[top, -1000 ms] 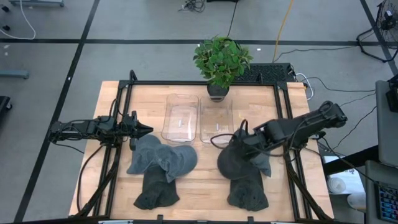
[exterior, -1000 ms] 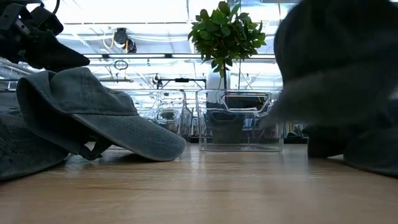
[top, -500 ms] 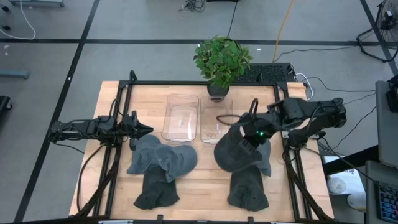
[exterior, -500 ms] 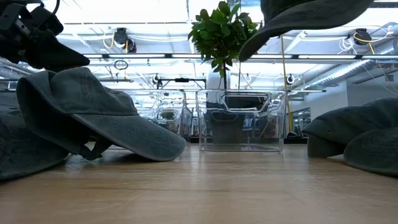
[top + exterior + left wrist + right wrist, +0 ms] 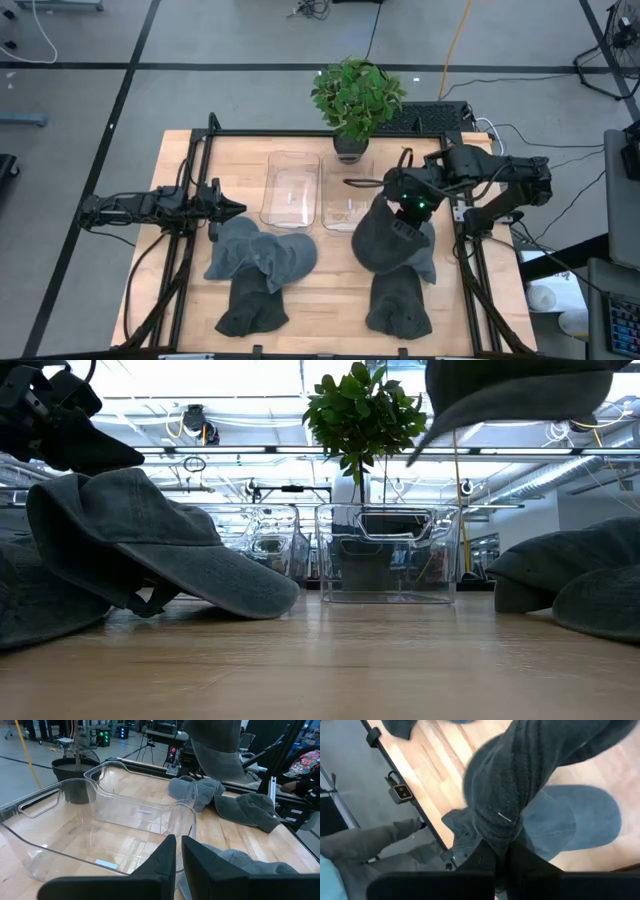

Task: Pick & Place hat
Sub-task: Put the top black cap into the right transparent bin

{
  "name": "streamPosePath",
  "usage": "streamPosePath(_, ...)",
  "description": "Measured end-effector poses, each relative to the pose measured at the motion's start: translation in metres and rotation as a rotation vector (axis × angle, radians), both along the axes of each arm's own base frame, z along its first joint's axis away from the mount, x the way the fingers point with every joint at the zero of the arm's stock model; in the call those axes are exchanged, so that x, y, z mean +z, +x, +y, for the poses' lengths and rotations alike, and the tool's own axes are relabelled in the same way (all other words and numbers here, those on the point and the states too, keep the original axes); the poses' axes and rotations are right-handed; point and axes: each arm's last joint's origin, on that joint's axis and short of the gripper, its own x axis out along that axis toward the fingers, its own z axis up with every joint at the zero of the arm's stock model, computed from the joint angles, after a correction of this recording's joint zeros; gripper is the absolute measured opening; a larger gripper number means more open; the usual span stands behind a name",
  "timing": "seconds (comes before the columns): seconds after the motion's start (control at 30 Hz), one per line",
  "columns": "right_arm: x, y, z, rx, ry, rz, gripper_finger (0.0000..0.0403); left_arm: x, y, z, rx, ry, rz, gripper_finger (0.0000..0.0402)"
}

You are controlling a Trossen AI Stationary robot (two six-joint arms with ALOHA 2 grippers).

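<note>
Soft grey-green cotton cap (image 5: 392,243) hangs from the right gripper (image 5: 410,205), fingers pinched tight on a fold of its cloth. It is lifted clear of the wooden table (image 5: 330,290), w/ brim drooping, just beside the right-hand clear plastic bin (image 5: 348,195).

Handling, as a guess: light, limp fabric that sags and swings; not fragile, not slippery. Only the brim looks semi-stiff. A pinch on the crown cloth bunches it, as the right wrist view shows; brim edge or back strap would likely give a steadier hold. Could snag on the bin rim when lowered.

Count, near to far:
- Caps: approx 5 in the high view, though overlap makes it unsure. 1 held; 1 lying near edge on the right (image 5: 398,308), w/ maybe another under the held one; 3 in the left pile (image 5: 262,262).
- Bins: 2, side by side mid-table; the left one (image 5: 289,188) looks to hold nothing.
- Green potted plant (image 5: 355,97): 1, at far edge.

Left gripper (image 5: 222,208) waits by the left pile, fingers nearly together, holding nothing.
</note>
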Motion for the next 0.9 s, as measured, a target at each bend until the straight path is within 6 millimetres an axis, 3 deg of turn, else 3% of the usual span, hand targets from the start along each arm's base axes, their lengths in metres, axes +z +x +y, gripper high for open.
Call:
streamPosePath(0.33,0.000,0.015,-0.023,0.225,-0.122,-0.164,0.0000,0.000,0.000,0.000,0.000,0.000,0.000,0.0035)
streamPosePath(0.57,-0.002,0.021,-0.042,0.285,-0.257,-0.147,0.0000,0.000,0.000,0.000,0.000,0.000,0.000,0.0035)
streamPosePath(0.77,0.014,0.033,-0.057,0.341,-0.448,-0.190,0.0000,0.000,0.000,0.000,0.000,0.000,0.000,0.0035)
streamPosePath(0.9,0.014,0.042,-0.064,0.393,-0.522,-0.159,0.0000,0.000,0.000,0.000,0.000,0.000,0.000,0.0035)
